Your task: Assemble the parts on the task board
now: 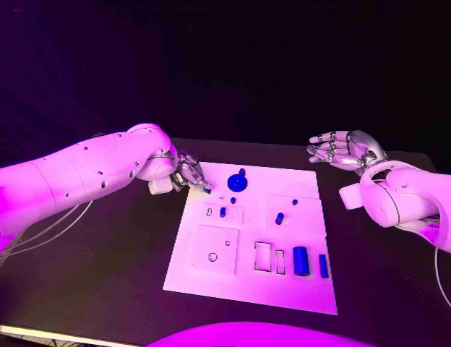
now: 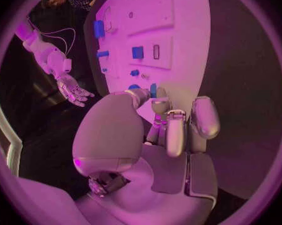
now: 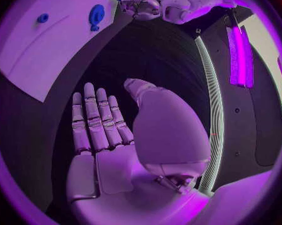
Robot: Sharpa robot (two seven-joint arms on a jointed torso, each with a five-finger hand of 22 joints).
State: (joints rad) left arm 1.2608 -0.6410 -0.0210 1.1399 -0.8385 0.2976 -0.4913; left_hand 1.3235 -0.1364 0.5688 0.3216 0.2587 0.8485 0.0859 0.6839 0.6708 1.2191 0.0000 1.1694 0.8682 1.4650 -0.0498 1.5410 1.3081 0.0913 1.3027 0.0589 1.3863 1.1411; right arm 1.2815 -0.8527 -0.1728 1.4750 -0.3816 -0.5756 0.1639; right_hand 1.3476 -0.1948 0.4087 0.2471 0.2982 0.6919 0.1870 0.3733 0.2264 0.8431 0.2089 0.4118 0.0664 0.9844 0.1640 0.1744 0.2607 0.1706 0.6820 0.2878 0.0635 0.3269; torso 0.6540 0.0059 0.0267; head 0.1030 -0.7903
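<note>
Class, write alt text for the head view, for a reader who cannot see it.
A white task board lies on a black table with small blue parts on it, among them a gear near its far edge. The left hand reaches over the board's far left corner; the right hand hangs open, palm up, beyond the far right corner, holding nothing.

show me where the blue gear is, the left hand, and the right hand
blue gear [image 1: 237, 182], head view, on its round face.
left hand [image 1: 191, 176], head view, middle of the hand at the task board's far left corner.
right hand [image 1: 340, 150], head view, on the palm.
</note>
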